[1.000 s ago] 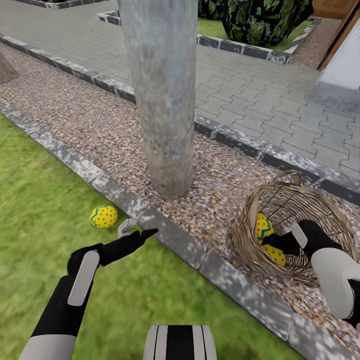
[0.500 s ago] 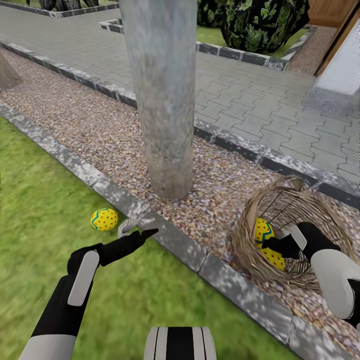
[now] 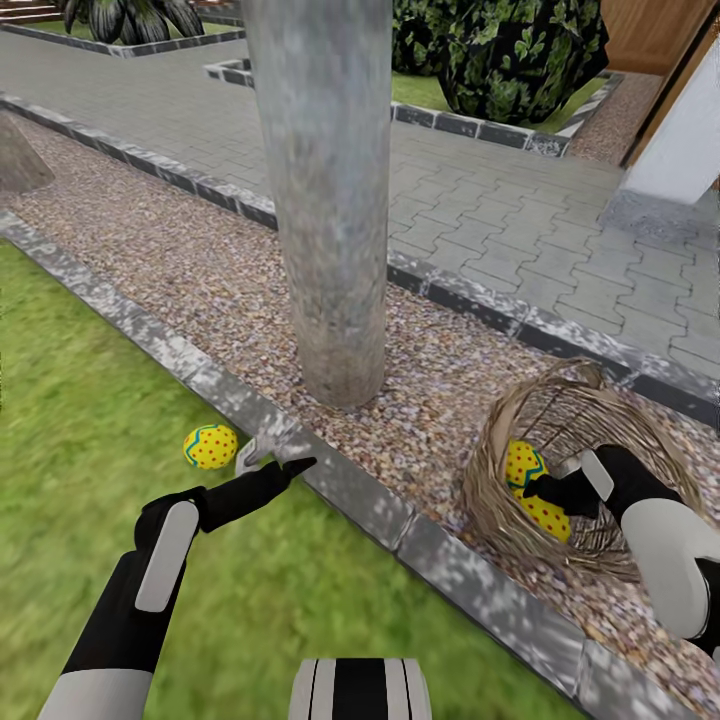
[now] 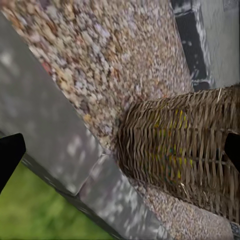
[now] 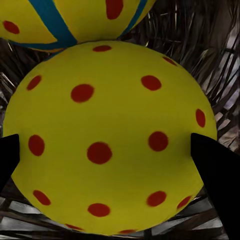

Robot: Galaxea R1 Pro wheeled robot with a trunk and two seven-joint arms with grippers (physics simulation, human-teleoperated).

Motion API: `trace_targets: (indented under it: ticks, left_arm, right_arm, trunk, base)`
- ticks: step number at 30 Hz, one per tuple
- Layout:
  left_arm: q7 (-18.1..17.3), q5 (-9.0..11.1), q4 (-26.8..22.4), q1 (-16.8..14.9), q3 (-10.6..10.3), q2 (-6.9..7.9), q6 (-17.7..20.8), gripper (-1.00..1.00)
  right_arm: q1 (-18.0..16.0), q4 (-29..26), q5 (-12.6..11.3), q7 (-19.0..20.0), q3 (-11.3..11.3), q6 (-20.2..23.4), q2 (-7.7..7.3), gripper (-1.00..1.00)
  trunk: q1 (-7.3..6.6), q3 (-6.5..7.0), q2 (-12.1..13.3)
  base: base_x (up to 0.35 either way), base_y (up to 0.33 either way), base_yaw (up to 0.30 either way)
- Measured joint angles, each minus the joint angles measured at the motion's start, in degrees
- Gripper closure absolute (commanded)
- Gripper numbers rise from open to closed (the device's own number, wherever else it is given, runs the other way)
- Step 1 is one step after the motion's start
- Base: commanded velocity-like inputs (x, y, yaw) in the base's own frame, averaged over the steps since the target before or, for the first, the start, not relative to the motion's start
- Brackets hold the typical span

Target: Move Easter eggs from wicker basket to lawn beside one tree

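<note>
One yellow Easter egg (image 3: 210, 446) with red dots lies on the lawn (image 3: 90, 420) by the kerb, close to the grey tree (image 3: 325, 200). My left gripper (image 3: 272, 460) hangs open just right of it, holding nothing. The wicker basket (image 3: 482, 470) stands upright on the gravel, its weave also seen in the left wrist view (image 4: 190, 150). Two eggs are inside it (image 3: 523, 463) (image 3: 545, 512). My right gripper (image 3: 548, 490) reaches into the basket, open, with one egg (image 5: 112, 145) between its fingertips and the other egg (image 5: 65, 20) just beyond.
A grey stone kerb (image 3: 350, 490) separates the grass from the pebble gravel strip (image 3: 200, 270) where the trunk stands. Beyond lie grey paving (image 3: 500, 200), dark shrubs (image 3: 520, 40), a white wall corner (image 3: 680, 140) and another trunk base (image 3: 20, 160).
The whole picture has slid down a little, so the head camera has tilted up. Both arms keep their poses; the eggs and basket lie as before.
</note>
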Motion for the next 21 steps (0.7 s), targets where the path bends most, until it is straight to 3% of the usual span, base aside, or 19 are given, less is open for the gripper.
trace_targets:
  ticks: [21]
  left_arm:
    - [0.1, 0.0, 0.1, 0.0, 0.0, 0.00, 0.1, -1.00]
  right_arm:
    - [0.0, 0.0, 0.1, 0.0, 0.0, 0.0, 0.00, 1.00]
  trunk:
    - [-0.54, 4.66, 0.3]
  base:
    - [0.000, 0.000, 0.000]
